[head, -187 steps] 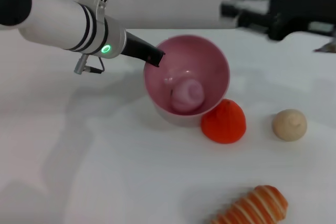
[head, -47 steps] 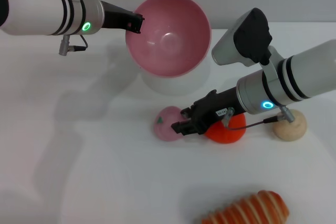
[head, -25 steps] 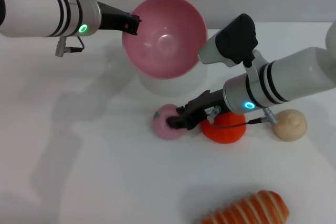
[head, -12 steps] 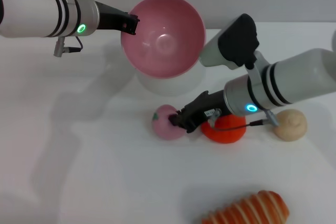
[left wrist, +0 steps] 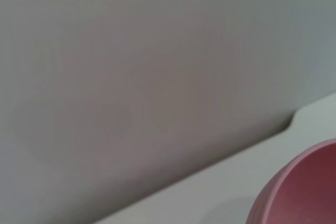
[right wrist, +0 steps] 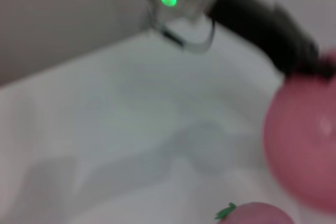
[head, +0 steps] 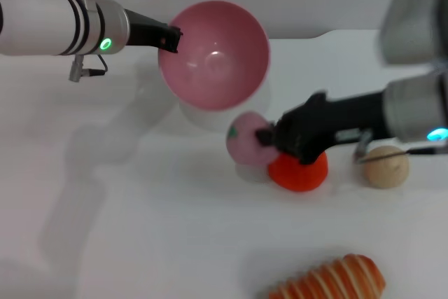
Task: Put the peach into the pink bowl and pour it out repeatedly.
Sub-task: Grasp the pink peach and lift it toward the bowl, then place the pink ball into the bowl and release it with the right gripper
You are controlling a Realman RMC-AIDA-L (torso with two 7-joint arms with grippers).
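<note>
Head view showed the right gripper [head: 269, 136] grasping the peach [head: 245, 139] aloft, the left gripper [head: 170, 38] clamped on the tilted pink bowl [head: 213, 55].

From my station this looks like a robot test setup in a lab: a plain white worktop [head: 140, 243] against a bare grey wall [left wrist: 131, 66], with only toy foods set out, an orange-red fruit [head: 299, 171], a beige bun-like ball [head: 386, 166] and a striped orange piece [head: 336, 279].
</note>
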